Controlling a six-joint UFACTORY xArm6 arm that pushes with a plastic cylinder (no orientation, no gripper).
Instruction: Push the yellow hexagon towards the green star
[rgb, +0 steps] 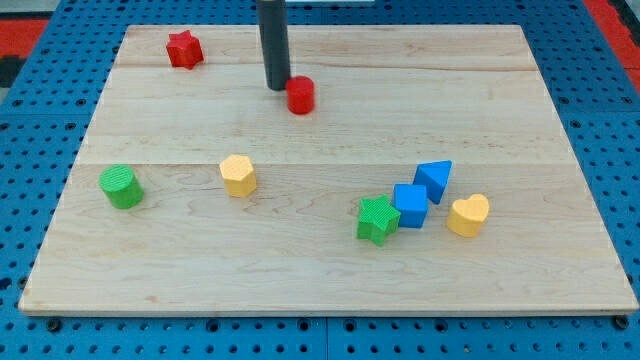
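Note:
The yellow hexagon (238, 175) sits left of the board's middle. The green star (377, 219) lies to its right and a little lower, touching a blue cube (410, 205). My tip (277, 87) is near the view's top, just left of a red cylinder (300, 95) and far above the yellow hexagon. The rod comes down from the top edge of the view.
A red star (184, 49) is at the top left. A green cylinder (121, 187) is at the left. A blue triangle (434, 180) and a yellow heart (468, 214) lie right of the blue cube. The wooden board (320, 270) rests on a blue pegboard.

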